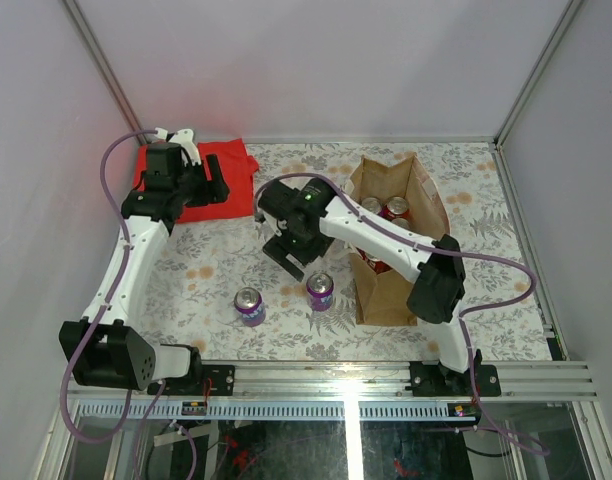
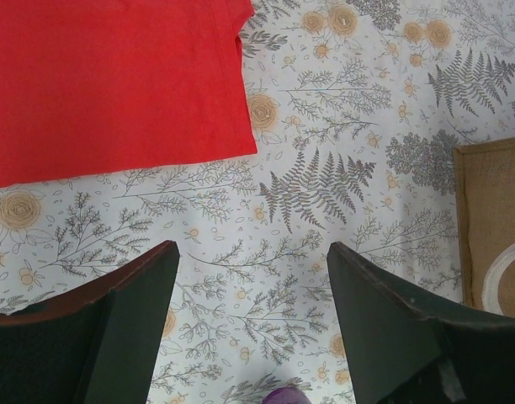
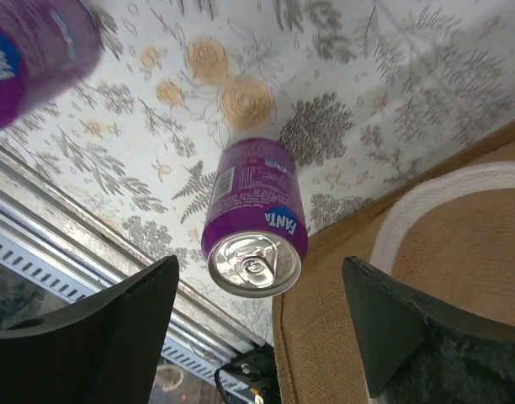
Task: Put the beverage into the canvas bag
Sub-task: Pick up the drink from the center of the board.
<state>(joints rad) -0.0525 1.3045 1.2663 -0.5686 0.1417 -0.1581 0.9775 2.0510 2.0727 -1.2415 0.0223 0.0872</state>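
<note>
Top view: we log the purple can [image 1: 320,291] upright on the tabletop [image 1: 206,265], just beside the canvas bag [image 1: 386,295]. Left wrist: left pincer [image 2: 253,261] gapes wide, empty. Right wrist: right pincer [image 3: 257,282] open, empty, above the can, which stands lid up with its axis vertical; we judge it rigid, slick, dentable, best pinched mid-wall.

The canvas bag [image 3: 459,286] is coarse woven fabric, matt and rough, with a smoother cream webbing strap [image 3: 443,194]. The Fanta can [image 3: 256,220] is metal: a glossy purple printed wall and a bare, bright aluminium lid. The red cloth [image 2: 106,84] is a fine-weave textile, matt. The floral table covering [image 2: 325,168] looks smooth and low-sheen. The right gripper [image 3: 259,265] has fingers [image 3: 98,337] of dark matt plastic. The left arm [image 1: 136,250] carries glossy white plastic shells. The front rail [image 1: 336,375] is reflective metal.
</note>
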